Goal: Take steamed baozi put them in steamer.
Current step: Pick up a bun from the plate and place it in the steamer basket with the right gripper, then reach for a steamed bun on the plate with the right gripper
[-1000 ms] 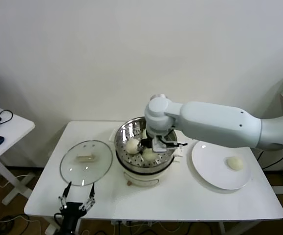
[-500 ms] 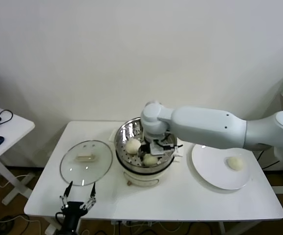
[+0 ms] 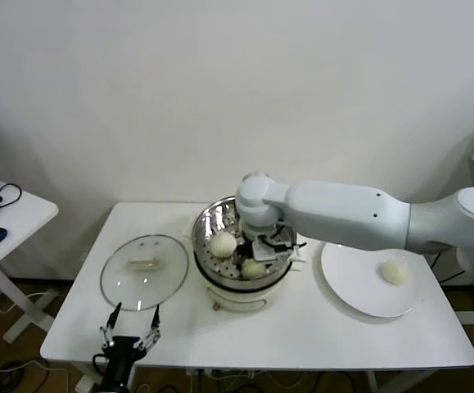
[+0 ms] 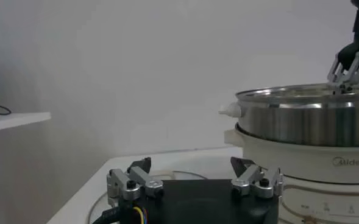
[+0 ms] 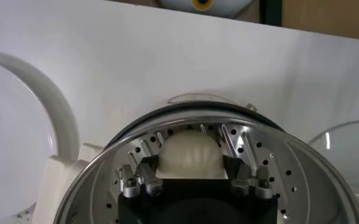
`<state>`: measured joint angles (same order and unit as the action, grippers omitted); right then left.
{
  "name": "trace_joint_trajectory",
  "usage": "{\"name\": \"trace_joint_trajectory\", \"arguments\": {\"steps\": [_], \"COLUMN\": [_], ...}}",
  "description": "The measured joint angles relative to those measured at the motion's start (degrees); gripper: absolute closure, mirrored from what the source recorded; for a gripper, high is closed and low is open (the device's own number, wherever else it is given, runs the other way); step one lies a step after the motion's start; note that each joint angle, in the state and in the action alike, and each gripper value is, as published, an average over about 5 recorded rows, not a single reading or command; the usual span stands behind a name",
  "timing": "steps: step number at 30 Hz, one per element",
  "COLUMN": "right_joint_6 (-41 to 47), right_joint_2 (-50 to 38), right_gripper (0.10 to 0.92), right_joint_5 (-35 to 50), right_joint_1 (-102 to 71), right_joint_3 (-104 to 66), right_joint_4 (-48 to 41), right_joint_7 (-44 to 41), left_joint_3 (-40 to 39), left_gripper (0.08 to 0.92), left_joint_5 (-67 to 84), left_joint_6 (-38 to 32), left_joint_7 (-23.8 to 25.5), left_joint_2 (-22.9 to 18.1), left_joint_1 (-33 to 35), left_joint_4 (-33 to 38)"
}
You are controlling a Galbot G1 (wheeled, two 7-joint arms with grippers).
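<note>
The steamer [image 3: 241,250] stands at the centre of the frame on the table [image 3: 318,332]. Two baozi [image 3: 223,243] lie inside it, one at its left, the other [image 3: 253,268] nearer the front. The glass lid [image 3: 144,271] lies left of the steamer. The plate [image 3: 370,275] lies right of it, with one baozi [image 3: 395,273] on it.

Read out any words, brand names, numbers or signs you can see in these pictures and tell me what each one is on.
"Midea": grey lettering on the white electric pot base under the shiny round stainless-steel steamer basket, seen in the left wrist view.
Small marks low on that same base, near the picture's edge: too small to read.
No other readable text in any view.
</note>
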<state>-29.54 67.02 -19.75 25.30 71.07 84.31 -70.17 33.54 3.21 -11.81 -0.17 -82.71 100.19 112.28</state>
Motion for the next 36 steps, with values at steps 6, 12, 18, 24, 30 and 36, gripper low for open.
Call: {"name": "trace_joint_trajectory", "arguments": {"steps": [6, 12, 18, 24, 30, 36], "right_joint_6": [-0.13, -0.24, -0.93, -1.51, -1.58, 1.92], "right_joint_2": [-0.28, -0.87, -1.14, -2.01, -3.33, -6.12], "right_gripper": [0.258, 0.204, 0.203, 0.203, 0.203, 0.203], "right_joint_5": [-0.13, -0.32, -0.63, -0.11, 0.84, 5.80], "right_joint_1": [-0.07, 0.09, 0.33, 1.35, 2.75, 5.73], "right_joint_3": [0.09, -0.09, -1.14, -2.42, -4.06, -4.33], "right_joint_4": [0.26, 0.43, 0.18, 0.65, 1.00, -0.02], "right_joint_7": [0.36, 0.40, 0.30, 0.09, -0.22, -1.30], "left_joint_3": [0.04, 0.17, 0.17, 0.23, 0.25, 0.22], "left_gripper": [0.177, 0.177, 0.177, 0.177, 0.177, 0.177], "left_joint_5": [0.00, 0.03, 0.06, 0.07, 0.04, 0.01], "left_joint_6": [0.03, -0.01, -0.03, -0.03, 0.01, 0.31], "left_joint_7": [0.00, -0.01, -0.02, -0.01, 0.05, 0.08], "left_joint_2": [0.00, 0.00, 0.00, 0.19, 0.31, 0.56], "left_joint_1": [-0.12, -0.10, -0.18, -0.55, -0.64, -0.90], "left_joint_4": [-0.02, -0.04, -0.07, -0.05, 0.09, 0.39]}}
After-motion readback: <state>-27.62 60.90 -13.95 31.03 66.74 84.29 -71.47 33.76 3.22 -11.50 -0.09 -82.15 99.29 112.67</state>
